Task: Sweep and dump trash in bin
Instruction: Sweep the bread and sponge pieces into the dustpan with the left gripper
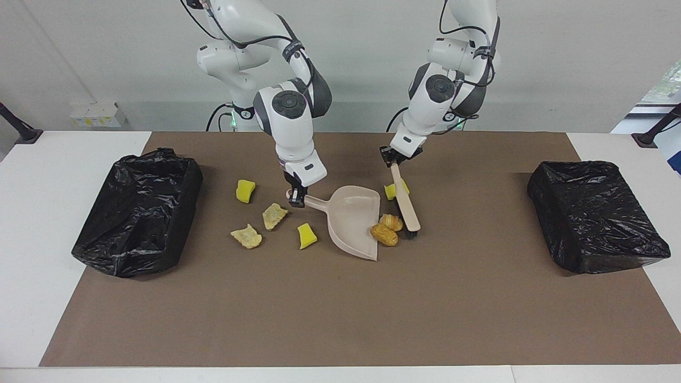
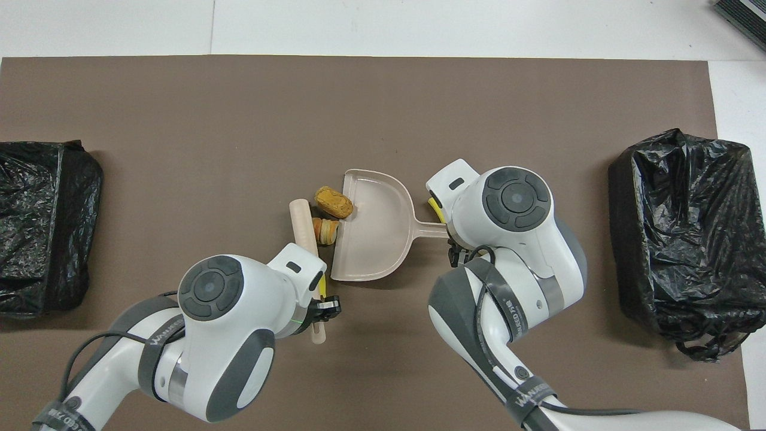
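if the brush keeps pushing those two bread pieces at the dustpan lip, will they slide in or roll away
The two bread pieces look rounded and light, so they may roll or turn rather than slide. They sit against the dustpan edge with the brush beside them, so a push likely tips them in.

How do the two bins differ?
The bin at the right arm's end has a loose, rumpled liner and a sagging, uneven outline. The bin at the left arm's end looks boxier, its liner pulled tighter. Both are lined in black plastic, sit partly on the brown mat, and show no scraps inside.
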Controlling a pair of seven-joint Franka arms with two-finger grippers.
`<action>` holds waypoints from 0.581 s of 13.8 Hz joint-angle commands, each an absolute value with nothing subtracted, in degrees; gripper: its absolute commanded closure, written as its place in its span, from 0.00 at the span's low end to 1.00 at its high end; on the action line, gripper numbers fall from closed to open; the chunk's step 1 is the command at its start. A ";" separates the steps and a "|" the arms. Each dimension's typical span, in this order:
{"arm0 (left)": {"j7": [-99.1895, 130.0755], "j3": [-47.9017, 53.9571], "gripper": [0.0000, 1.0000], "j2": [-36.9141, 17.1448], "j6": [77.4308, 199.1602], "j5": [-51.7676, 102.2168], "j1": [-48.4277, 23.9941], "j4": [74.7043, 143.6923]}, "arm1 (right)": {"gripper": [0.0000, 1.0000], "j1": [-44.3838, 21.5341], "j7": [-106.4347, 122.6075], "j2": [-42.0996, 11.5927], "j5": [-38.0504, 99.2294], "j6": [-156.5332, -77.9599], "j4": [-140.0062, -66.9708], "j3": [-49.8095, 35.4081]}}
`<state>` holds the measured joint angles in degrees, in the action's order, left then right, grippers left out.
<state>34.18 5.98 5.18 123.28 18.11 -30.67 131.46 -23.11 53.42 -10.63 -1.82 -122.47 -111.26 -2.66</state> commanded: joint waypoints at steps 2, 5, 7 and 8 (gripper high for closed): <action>37.61 5.36 1.00 3.34 123.40 20.21 -37.95 127.18 | 1.00 -23.91 53.97 -8.96 -0.70 -122.26 -113.20 -2.90; 37.79 5.27 1.00 4.83 117.81 20.13 -39.20 126.39 | 1.00 -23.29 54.57 -8.96 -0.70 -121.11 -113.20 -2.81; 37.62 5.10 1.00 8.24 109.29 19.86 -38.67 126.47 | 1.00 -23.20 55.02 -8.96 -0.70 -121.03 -113.20 -2.81; 37.70 5.01 1.00 9.91 104.81 19.78 -38.67 126.91 | 1.00 -23.20 55.02 -8.88 -0.70 -120.85 -113.20 -2.81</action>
